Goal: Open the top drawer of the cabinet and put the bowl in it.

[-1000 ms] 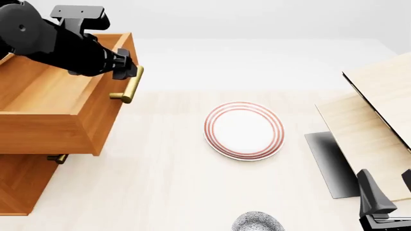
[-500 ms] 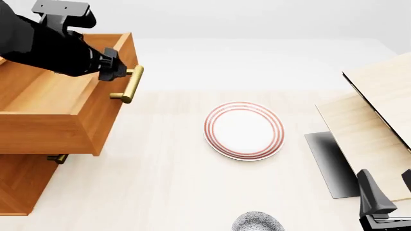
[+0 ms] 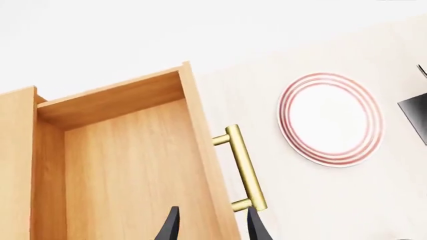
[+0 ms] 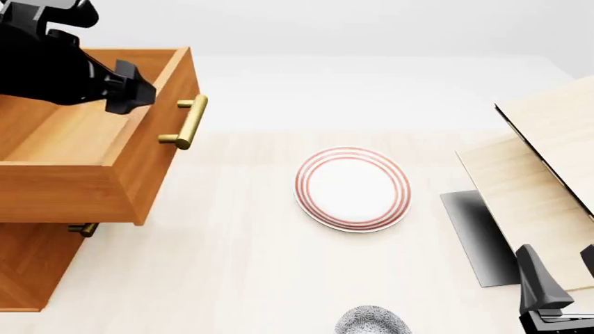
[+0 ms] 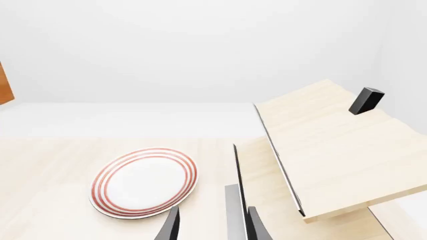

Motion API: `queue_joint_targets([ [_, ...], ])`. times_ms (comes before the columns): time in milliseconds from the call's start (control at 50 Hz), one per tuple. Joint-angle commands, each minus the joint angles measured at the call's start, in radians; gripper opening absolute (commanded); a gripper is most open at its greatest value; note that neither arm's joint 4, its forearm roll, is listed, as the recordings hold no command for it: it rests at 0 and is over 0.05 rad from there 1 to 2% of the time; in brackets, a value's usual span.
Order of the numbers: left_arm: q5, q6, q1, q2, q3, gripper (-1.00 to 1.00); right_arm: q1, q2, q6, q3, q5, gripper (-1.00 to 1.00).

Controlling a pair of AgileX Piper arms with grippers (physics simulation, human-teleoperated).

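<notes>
Upper left of the front view: the left gripper (image 4: 130, 94) hovers over the pulled-out top drawer (image 4: 83, 149), jaws parted and empty, clear of its brass handle (image 4: 188, 122), whose long axis runs along the drawer front. The cabinet (image 4: 28, 268) is cropped at the left edge. Centre: a red-ringed plate (image 4: 352, 188) on the table (image 4: 232, 264). Bottom edge: the bowl (image 4: 373, 322), cut off. Lower right: the right gripper (image 5: 212, 225), jaws parted, empty.

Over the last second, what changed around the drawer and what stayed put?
The left claw has let go of the brass handle and drawn back over the open top drawer. The drawer, the plate, the bowl and the right claw stayed put.
</notes>
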Motion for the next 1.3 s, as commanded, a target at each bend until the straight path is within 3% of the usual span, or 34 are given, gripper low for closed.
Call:
queue_joint_targets([
  [20,0.009,0.018,-0.022,-0.036,0.000,1.00,0.000,0.000,0.001,0.001,0.000,1.00],
  [300,-0.013,-0.001,-0.109,-0.078,0.030,1.00,0.000,0.000,0.000,0.001,0.000,1.00],
  [660,-0.058,0.033,-0.250,-0.098,0.057,1.00,0.000,0.000,0.000,0.001,0.000,1.00],
  [860,-0.085,0.010,-0.324,-0.088,0.067,1.00,0.000,0.000,0.000,0.001,0.000,1.00],
  [900,-0.108,-0.029,-0.393,-0.039,0.050,1.00,0.000,0.000,0.000,0.001,0.000,1.00],
  [940,-0.108,-0.018,-0.375,-0.062,0.071,1.00,0.000,0.000,0.000,0.001,0.000,1.00],
  [1160,-0.139,-0.030,-0.448,-0.065,0.125,1.00,0.000,0.000,0.000,0.001,0.000,1.00],
  [1300,-0.190,-0.070,-0.487,-0.050,0.183,1.00,0.000,0.000,0.000,0.001,0.000,1.00],
])
